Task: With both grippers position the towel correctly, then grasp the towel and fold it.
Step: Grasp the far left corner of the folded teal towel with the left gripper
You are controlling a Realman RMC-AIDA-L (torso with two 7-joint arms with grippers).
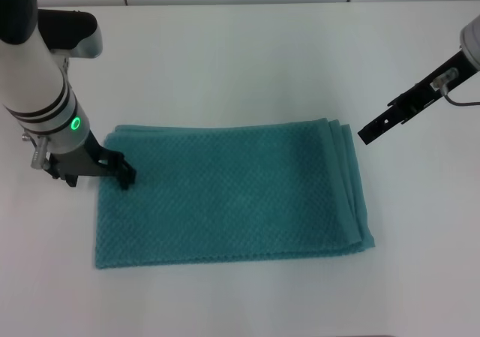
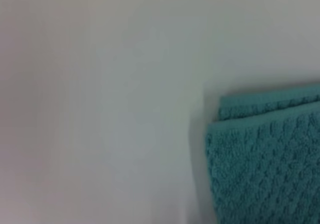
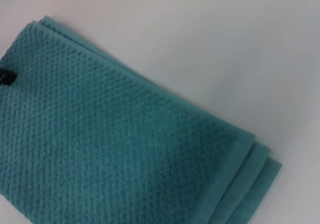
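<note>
The teal waffle-weave towel lies flat on the white table, folded into layers that show as stepped edges on its right side. My left gripper is low at the towel's left edge, near the far left corner, with its black tip on the cloth; that tip also shows in the right wrist view. My right gripper hangs above bare table just right of the towel's far right corner, apart from the cloth. The left wrist view shows a layered corner of the towel; the right wrist view shows most of the towel.
The white table surrounds the towel on all sides, with a wall edge along the back. A thin cable loops by the right arm's wrist.
</note>
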